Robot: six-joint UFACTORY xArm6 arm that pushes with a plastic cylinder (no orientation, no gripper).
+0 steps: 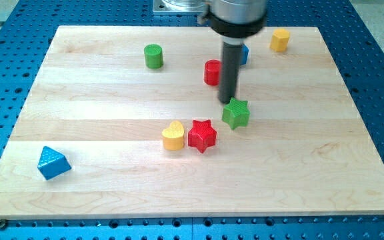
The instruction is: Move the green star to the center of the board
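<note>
The green star (pixel 236 113) lies a little right of the board's middle. My tip (pixel 227 102) stands just above and slightly left of it, touching or nearly touching its upper edge. The rod rises from there toward the view's top. A red star (pixel 203 135) lies to the lower left of the green star, with a yellow heart (pixel 173 136) right beside it on its left.
A red cylinder (pixel 212 72) sits just left of the rod, and a blue block (pixel 244 53) is partly hidden behind it. A green cylinder (pixel 154 57) is at upper left, a yellow block (pixel 280 40) at upper right, a blue triangle (pixel 52 162) at lower left. The wooden board (pixel 312 167) rests on a blue perforated table.
</note>
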